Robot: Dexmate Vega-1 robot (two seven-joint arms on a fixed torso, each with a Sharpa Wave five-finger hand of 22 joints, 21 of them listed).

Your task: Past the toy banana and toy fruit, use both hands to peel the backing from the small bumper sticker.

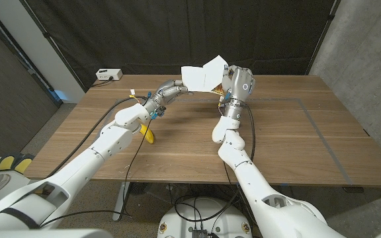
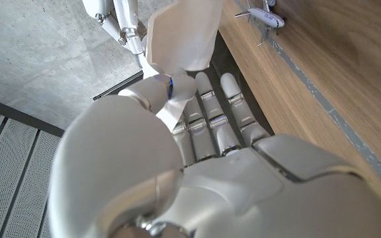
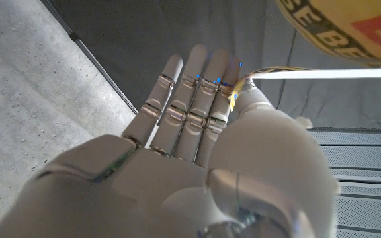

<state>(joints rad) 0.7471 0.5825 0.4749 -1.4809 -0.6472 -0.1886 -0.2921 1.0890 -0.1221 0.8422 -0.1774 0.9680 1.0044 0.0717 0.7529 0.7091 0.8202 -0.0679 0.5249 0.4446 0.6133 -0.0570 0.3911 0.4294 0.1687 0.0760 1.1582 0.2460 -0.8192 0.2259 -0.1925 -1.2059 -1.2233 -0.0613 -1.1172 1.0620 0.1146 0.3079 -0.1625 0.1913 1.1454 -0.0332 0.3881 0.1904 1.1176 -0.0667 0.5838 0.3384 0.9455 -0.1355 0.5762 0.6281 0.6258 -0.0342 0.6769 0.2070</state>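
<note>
The bumper sticker (image 1: pixel 204 75) is held up in the air above the far middle of the wooden table (image 1: pixel 290 139), between the two hands, showing its white back side to the head camera, with one part folded up into a peak on its right. In the right wrist view a curved yellow face with dark lettering and a red shape (image 3: pixel 339 30) shows, and a thin yellow-and-white edge runs from it to the fingertips. The left hand (image 1: pixel 172 88) pinches the white sheet (image 2: pixel 177 39) between its thumb and the fingers lying straight alongside, gripping at the sheet's lower edge. The right hand (image 1: pixel 238 82) is raised with its fingers (image 3: pixel 190 99) stretched out straight together, and the thumb presses the sticker's thin edge against them. Nearer the robot, the toy banana (image 1: pixel 146 131) lies on the table just beside the left forearm, partly hidden by it. A small toy airplane (image 2: pixel 264 14) rests on the tabletop in the left wrist view. A white box (image 1: pixel 108 74) sits at the table's far left corner.
</note>
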